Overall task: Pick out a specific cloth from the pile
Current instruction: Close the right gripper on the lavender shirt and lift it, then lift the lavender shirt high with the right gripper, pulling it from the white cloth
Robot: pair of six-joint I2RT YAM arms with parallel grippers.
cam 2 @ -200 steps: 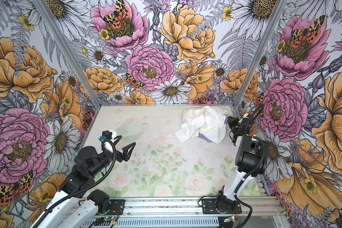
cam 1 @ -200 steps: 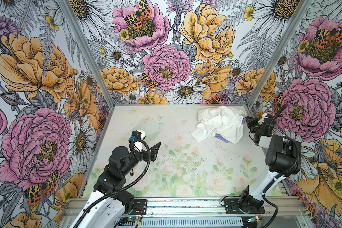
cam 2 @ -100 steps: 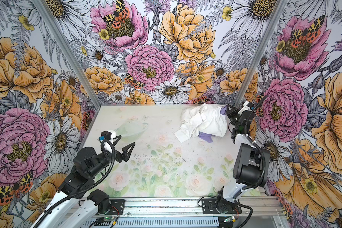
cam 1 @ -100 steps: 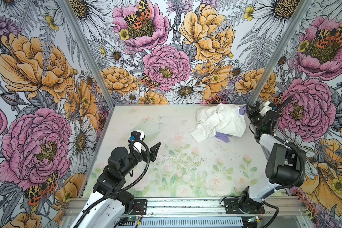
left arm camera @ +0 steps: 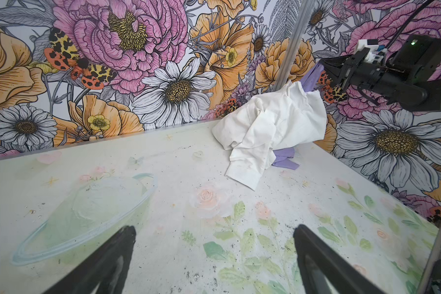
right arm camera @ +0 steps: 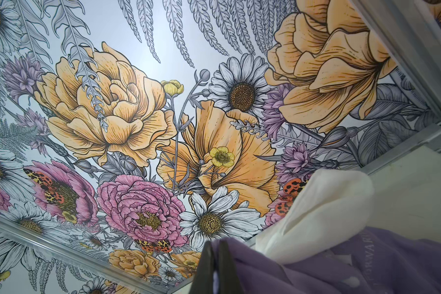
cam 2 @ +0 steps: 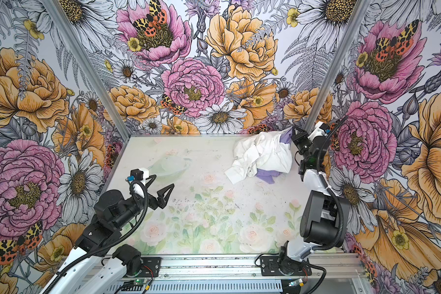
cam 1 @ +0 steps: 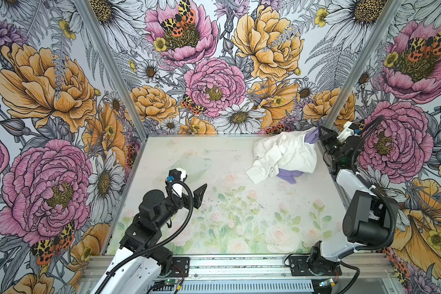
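The pile (cam 1: 285, 155) of white garments lies at the table's back right corner, seen in both top views and as the pile (left arm camera: 273, 127) in the left wrist view. The lavender cloth (cam 1: 311, 135) rises from the pile's far side, and another fold of the cloth (cam 2: 266, 175) pokes out under the near edge. My right gripper (cam 1: 319, 135) is shut on the cloth's raised edge, held above the table; in its wrist view the right gripper (right arm camera: 215, 248) pinches the purple cloth (right arm camera: 341, 267), faint lettering showing. My left gripper (left arm camera: 214, 229) hovers open and empty over the table's left middle.
The right wall and the metal corner post (cam 1: 334, 112) stand close behind my right gripper. The aluminium rail (cam 1: 239, 267) holding both arm bases runs along the front edge. Floral walls enclose the table on three sides.
My right gripper has risen and moved toward the back right corner with the cloth's edge in it, tugging the white pile back and up. The left arm has not moved.
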